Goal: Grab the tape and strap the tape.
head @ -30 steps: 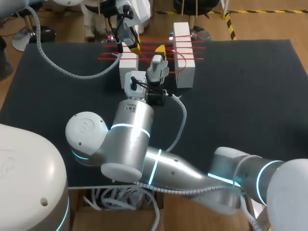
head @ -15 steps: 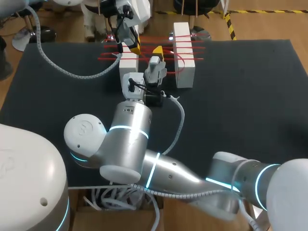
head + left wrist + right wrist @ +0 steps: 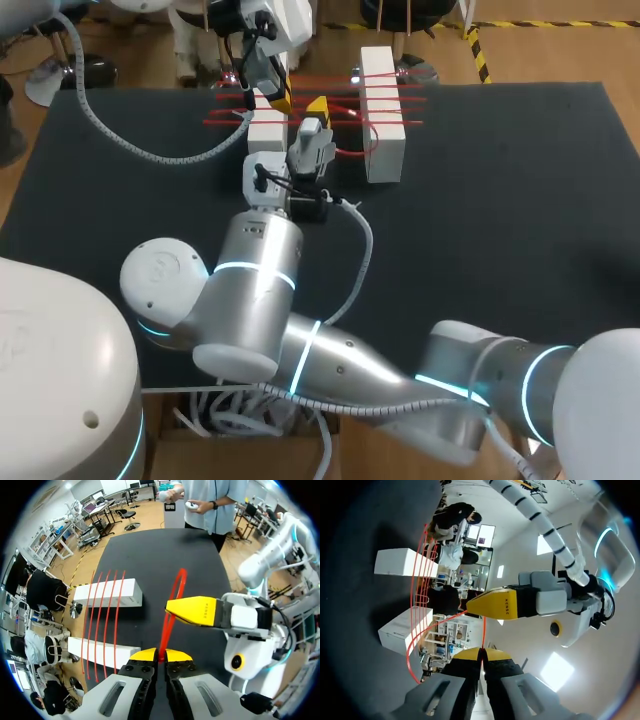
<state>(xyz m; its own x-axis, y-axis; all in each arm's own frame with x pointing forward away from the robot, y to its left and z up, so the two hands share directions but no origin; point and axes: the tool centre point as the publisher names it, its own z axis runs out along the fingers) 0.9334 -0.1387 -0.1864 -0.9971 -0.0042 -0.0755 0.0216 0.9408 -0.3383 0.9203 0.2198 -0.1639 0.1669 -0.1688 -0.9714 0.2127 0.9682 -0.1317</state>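
Stretching in red strands across the two white blocks (image 3: 383, 110) on the dark counter (image 3: 520, 180), the tape (image 3: 172, 600) is rising in a loop between them. The left end effector (image 3: 161, 655) is pinching that loop, its yellow tips closed on it. The right end effector (image 3: 481, 654), just beside it, is gripping a strand the same way. With both holding one slack line, the arms are probably risking a slipped grip or a tipped block if they pull apart too hard.
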